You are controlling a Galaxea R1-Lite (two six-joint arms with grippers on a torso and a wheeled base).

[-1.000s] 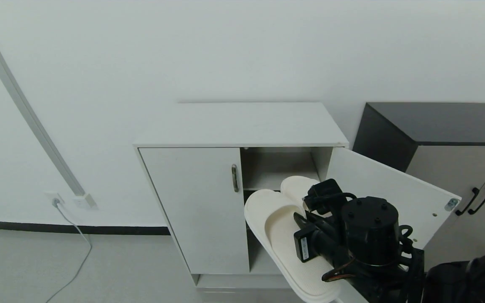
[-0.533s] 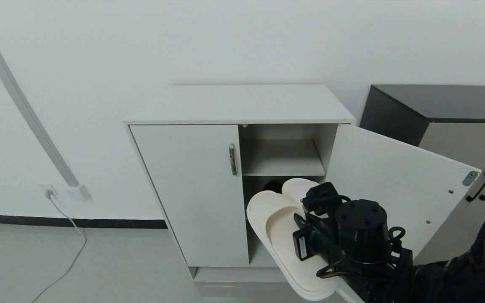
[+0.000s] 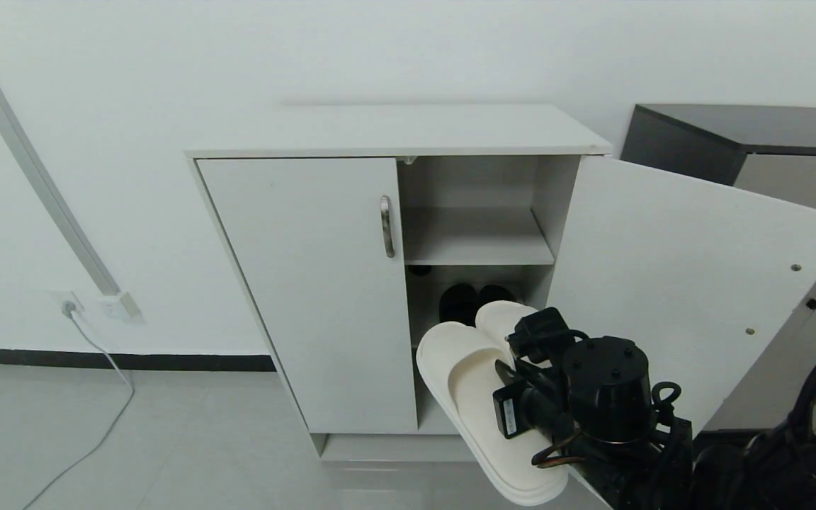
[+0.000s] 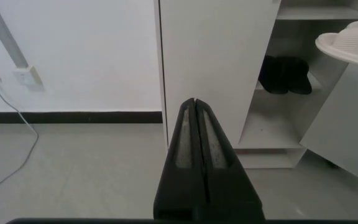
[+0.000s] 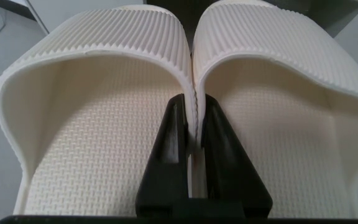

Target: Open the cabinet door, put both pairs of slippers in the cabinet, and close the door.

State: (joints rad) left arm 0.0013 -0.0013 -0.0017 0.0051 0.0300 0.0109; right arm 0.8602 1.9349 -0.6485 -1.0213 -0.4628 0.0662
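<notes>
The white cabinet stands against the wall. Its right door is swung wide open and its left door is shut, with a metal handle by its inner edge. In the open half, the upper shelf is bare. Below it, a pair of black slippers sits side by side at the front edge of the lower shelf.

The right tool is clamped on the white slippers, its two fingers pinching the inner side walls of both shoes together. The pair hangs in the air just in front of the open compartment, soles down and toes toward the cabinet, resting on no shelf.

The left tool is off to the left, above the floor. Its fingers are pressed together with nothing between them, pointing at the foot of the shut door.

A dark cabinet stands to the right. A wall socket with a cable is to the left.
</notes>
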